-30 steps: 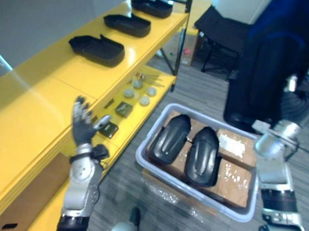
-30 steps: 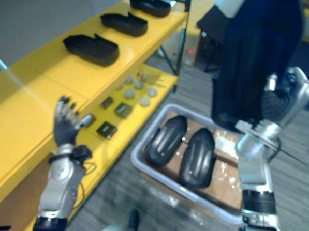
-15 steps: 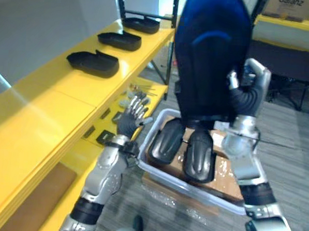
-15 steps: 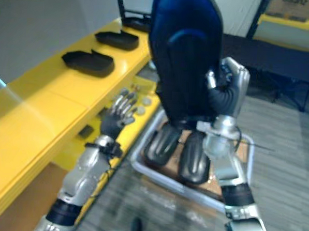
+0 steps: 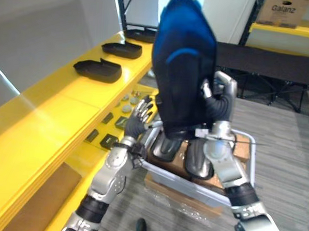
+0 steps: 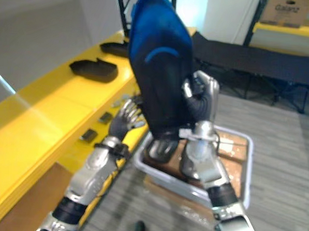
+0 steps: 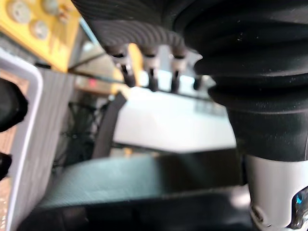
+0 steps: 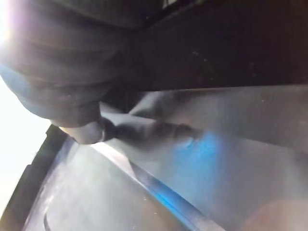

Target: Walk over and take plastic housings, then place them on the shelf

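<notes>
Big dark plastic housing (image 5: 183, 70) held above grey plastic bin (image 5: 249, 151), gripped tight by right hand (image 5: 220, 98). Left hand (image 5: 136, 122) spread open beside bin. Three black housings (image 5: 98, 69) already laid on yellow shelf (image 5: 51, 115); two dark housings (image 5: 198, 160) left in bin.

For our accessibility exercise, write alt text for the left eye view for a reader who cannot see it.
The robot's right hand holds a dark plastic housing upright above a grey bin where two more housings lie. Its open left hand hovers beside the housing's lower edge; three housings sit on the yellow shelf at left.
</notes>
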You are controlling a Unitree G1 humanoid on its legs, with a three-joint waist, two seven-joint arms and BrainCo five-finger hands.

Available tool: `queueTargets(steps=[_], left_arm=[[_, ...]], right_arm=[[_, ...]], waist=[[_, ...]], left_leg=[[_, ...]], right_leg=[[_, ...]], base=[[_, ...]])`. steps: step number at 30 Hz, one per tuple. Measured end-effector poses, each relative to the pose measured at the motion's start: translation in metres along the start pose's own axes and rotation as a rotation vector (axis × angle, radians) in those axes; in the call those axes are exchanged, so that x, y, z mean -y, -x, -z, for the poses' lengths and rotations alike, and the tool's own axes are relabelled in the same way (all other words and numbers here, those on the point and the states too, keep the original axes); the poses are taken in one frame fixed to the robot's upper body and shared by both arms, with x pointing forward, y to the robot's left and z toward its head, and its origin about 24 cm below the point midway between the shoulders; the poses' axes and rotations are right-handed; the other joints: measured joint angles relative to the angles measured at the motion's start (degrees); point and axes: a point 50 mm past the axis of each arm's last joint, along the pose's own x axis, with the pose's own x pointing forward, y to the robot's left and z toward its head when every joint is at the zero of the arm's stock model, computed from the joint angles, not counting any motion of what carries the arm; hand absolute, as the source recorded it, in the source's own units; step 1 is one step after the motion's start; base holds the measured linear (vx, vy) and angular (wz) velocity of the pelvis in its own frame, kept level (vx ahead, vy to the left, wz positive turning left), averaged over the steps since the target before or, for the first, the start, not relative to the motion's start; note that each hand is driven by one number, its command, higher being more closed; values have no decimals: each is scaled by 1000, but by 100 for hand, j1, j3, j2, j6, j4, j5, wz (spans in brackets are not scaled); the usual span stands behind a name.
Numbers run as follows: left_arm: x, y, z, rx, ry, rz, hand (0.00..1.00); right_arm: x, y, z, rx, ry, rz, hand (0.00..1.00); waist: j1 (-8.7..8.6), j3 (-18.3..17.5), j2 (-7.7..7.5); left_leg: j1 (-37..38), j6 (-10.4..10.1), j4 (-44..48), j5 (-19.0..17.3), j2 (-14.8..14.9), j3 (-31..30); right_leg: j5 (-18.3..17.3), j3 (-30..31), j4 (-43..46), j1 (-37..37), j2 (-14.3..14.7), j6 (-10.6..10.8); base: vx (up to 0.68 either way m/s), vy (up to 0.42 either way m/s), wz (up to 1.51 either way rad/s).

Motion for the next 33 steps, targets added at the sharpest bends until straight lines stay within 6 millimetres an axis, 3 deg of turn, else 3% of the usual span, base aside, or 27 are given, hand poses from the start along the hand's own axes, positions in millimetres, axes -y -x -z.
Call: queueTargets(steps=[8, 9, 16, 33], left_arm=[[8, 1, 4, -11, 19, 17, 0], [8, 1, 4, -14, 24, 21, 100], [6, 5, 11, -52, 69, -2, 100], [-4, 8, 27, -166, 182, -34, 100]], right_arm=[[-19, 24, 13, -98, -5, -72, 100], [-20, 26, 15, -109, -1, -78, 100], [-32, 38, 21, -158, -2, -109, 100], [-42, 55, 18, -188, -30, -117, 100]], waist=[[21, -1, -2], [21, -11, -12], [29, -149, -145], [19, -294, -149]], left_leg=[[-21, 0, -1, 32, 2, -45], [-38, -4, 0, 35, 2, -54], [-75, -11, 1, 54, 6, -94], [-69, -17, 2, 67, 14, -87]], right_leg=[[2, -31, -21, -11, 1, -1], [15, -41, -37, -16, 3, -7], [49, -69, -118, -2, 36, -39], [54, -43, -129, -5, 48, -48]], base=[[-1, 4, 2], [9, 4, 4], [30, -7, 2], [4, 0, 0]])
